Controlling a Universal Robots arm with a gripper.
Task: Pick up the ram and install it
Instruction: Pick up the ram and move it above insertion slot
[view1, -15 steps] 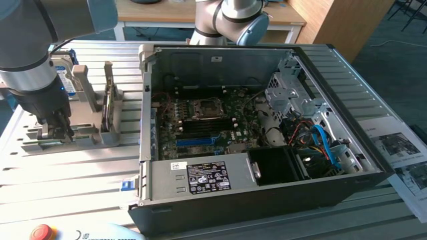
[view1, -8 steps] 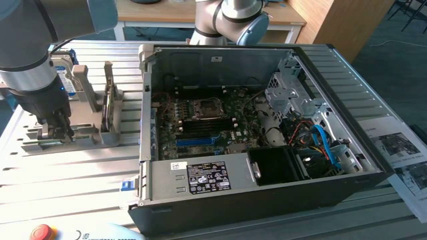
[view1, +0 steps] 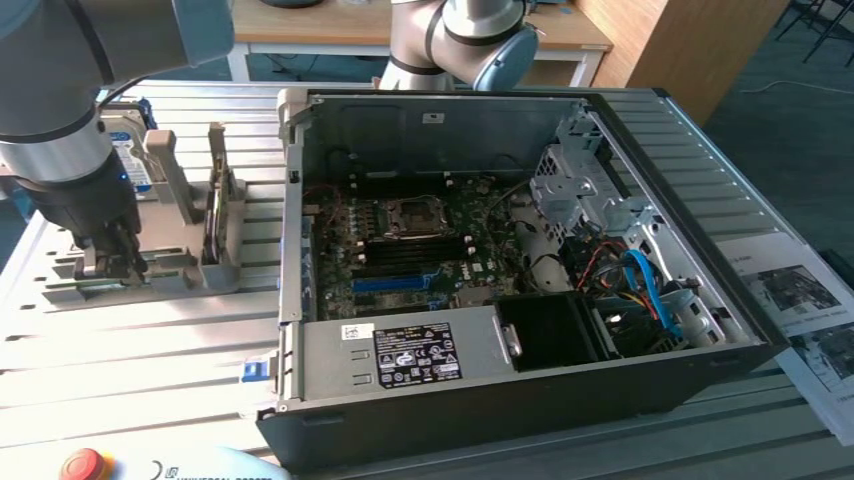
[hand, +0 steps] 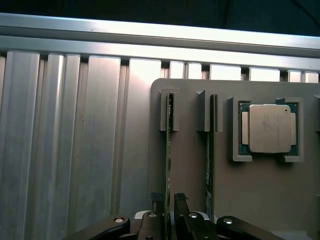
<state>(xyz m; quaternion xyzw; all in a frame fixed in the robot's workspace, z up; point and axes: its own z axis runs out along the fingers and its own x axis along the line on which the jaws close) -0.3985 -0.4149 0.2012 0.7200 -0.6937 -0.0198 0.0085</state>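
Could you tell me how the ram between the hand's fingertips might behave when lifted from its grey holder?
The ram that the hand straddles looks thin and flat, so probably light and fairly stiff. It stands in a narrow slot of the grey holder, so a tilted pull may bind it. Its exposed board likely dislikes hard squeezing.

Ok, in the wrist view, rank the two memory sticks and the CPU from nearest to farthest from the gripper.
From the gripper:
1. ram, on edge in the holder slot in line with the gripper.
2. second stick, in the neighbouring slot.
3. CPU, in its square recess beyond that stick.
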